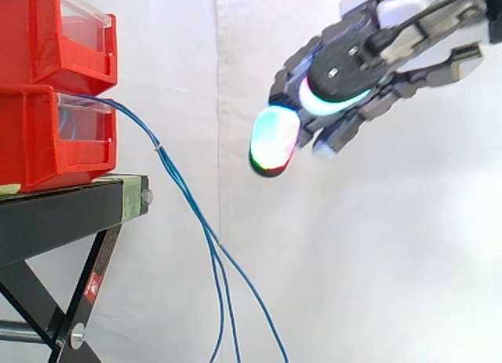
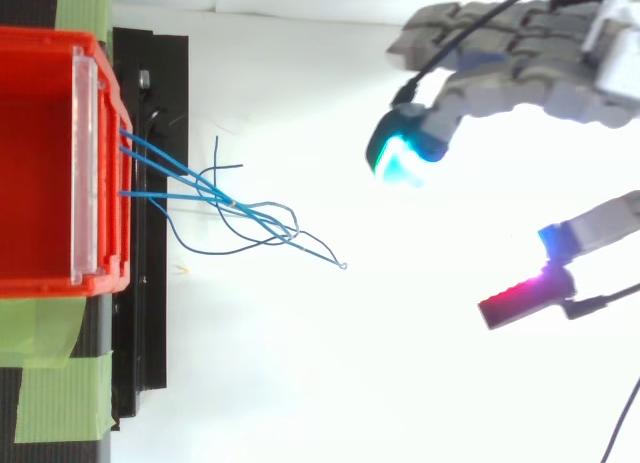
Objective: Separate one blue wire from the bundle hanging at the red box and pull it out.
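Nearest, at upper right: hand point(image 1: 353, 73) open, fingers loosely spread, nothing held, well apart from the blue wires point(image 1: 184, 194). Beyond: bundle leaving the front of the lower red box point(image 1: 47, 136), long axis slanting down and away from it, loose ends low. Underneath the box, black stand point(image 1: 63, 206).
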Available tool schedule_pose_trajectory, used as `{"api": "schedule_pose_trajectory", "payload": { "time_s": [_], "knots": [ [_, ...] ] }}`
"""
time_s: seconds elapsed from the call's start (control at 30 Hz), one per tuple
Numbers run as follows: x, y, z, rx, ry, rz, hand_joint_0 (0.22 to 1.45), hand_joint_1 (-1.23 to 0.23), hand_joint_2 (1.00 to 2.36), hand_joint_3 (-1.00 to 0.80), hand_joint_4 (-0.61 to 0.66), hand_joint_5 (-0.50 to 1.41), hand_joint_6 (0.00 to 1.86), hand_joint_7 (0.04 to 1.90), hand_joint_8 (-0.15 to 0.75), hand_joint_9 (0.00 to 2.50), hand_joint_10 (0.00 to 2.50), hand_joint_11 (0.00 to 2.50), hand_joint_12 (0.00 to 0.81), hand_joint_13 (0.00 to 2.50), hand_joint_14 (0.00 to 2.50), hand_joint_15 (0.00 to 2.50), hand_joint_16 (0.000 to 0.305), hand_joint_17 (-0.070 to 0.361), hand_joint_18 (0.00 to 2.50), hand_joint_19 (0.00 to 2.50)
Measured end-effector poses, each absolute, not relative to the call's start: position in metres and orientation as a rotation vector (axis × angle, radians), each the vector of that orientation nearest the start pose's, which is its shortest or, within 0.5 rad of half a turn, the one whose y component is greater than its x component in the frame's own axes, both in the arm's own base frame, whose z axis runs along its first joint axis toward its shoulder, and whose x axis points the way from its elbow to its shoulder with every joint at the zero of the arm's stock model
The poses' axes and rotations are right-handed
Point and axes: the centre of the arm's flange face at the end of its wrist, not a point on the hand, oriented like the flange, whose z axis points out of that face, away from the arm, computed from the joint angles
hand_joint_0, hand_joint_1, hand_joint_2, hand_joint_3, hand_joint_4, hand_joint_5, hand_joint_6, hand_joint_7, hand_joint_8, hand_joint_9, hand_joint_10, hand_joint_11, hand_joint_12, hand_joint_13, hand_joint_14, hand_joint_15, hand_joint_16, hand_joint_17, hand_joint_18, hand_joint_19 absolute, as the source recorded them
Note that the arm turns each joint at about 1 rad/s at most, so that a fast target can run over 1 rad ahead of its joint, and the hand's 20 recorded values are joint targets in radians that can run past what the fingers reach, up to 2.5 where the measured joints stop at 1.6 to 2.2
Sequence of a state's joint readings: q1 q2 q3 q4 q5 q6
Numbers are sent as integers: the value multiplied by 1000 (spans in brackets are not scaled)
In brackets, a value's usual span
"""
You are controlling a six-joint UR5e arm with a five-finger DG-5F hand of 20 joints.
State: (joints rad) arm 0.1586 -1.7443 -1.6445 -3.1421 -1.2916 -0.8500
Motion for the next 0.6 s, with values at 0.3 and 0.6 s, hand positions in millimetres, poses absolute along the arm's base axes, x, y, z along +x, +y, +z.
{"api": "schedule_pose_trajectory", "payload": {
  "time_s": [0.3, 0.6],
  "knots": [
    [564, -77, 357, 705, 1556, 379, 502, -623, 1000, -500, 335, -217, 502, 876, 322, 242, 5, 205, 393, 220, 7, 241, 60, 136, 237, 406],
    [552, -84, 305, 780, 1462, 384, 505, -621, 1000, -500, 333, -217, 502, 870, 322, 250, 5, 207, 396, 239, 8, 241, 60, 135, 253, 400]
  ]
}}
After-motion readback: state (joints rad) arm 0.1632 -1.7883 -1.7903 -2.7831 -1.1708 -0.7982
